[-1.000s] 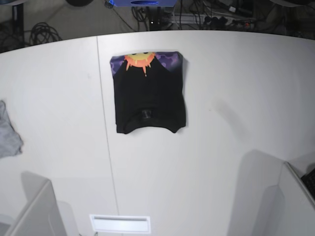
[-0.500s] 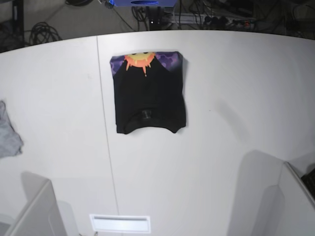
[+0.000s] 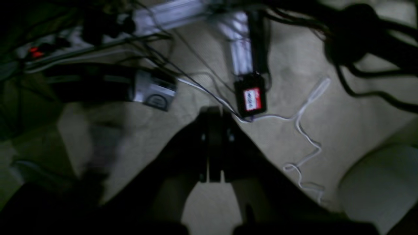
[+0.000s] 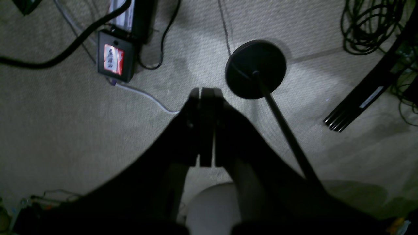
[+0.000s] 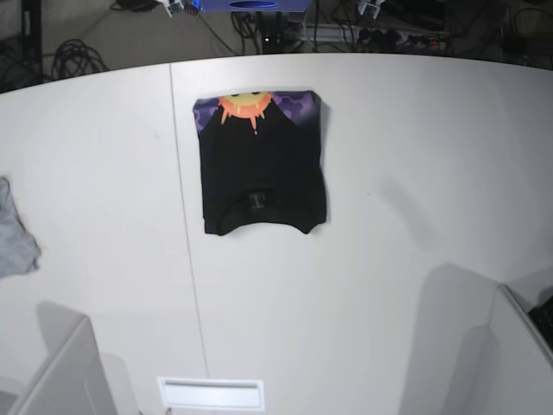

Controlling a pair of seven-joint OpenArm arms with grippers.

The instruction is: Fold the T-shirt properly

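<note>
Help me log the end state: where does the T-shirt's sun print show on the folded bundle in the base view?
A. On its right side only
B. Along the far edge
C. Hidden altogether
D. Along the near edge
B: the T-shirt lies as a folded rectangle on the white table, with the orange sun and purple pattern along its far edge.

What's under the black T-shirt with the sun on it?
The folded T-shirt lies flat on the white table, so only table shows around it. A seam in the tabletop runs just beside its left edge. Whatever is tucked inside the folds is covered and cannot be seen.
</note>
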